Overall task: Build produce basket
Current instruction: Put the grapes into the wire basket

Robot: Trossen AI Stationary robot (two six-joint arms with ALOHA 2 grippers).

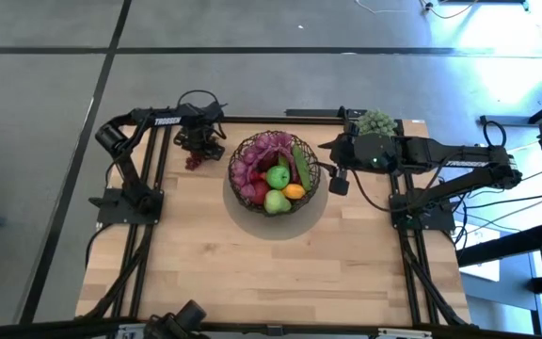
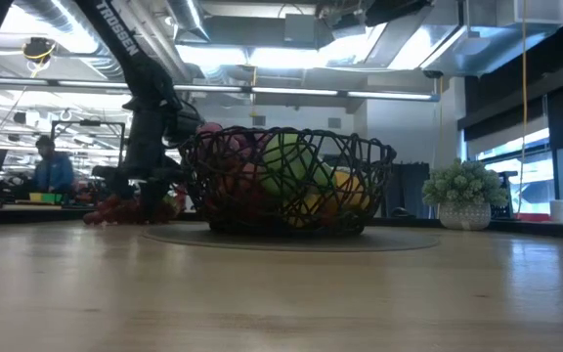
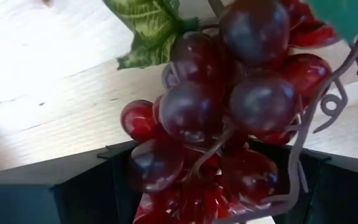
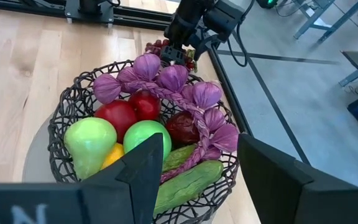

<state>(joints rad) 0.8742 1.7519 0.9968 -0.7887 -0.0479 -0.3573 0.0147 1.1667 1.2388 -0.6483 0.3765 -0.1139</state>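
The dark woven wire basket (image 1: 276, 175) stands mid-table, toward the far edge. It holds a string of purple bulbs (image 4: 173, 81), red apples (image 4: 118, 116), green fruit (image 4: 143, 134), a yellow lemon (image 4: 113, 155) and green cucumbers (image 4: 185, 188). A bunch of dark red grapes (image 1: 194, 162) with a green leaf (image 3: 151, 28) lies left of the basket. My left gripper (image 1: 202, 141) stands over the grapes, not yet shut on them. My right gripper (image 1: 333, 177) hovers open at the basket's right rim; in its wrist view (image 4: 199, 143) the fingers spread wide above the cucumbers. My left gripper has the grape bunch between its two open fingers, one finger (image 3: 73, 193) on each side of a clump of berries (image 3: 160, 165). The arm comes down on it from above. In the low view the bunch (image 2: 125, 209) lies on the tabletop beside the arm.
A pale green bumpy cluster (image 1: 376, 121) in a small white pot sits at the table's far right edge, behind the right arm. The near half of the wooden table (image 1: 271, 264) is bare board. A person (image 2: 52, 166) shows in the room beyond the table.
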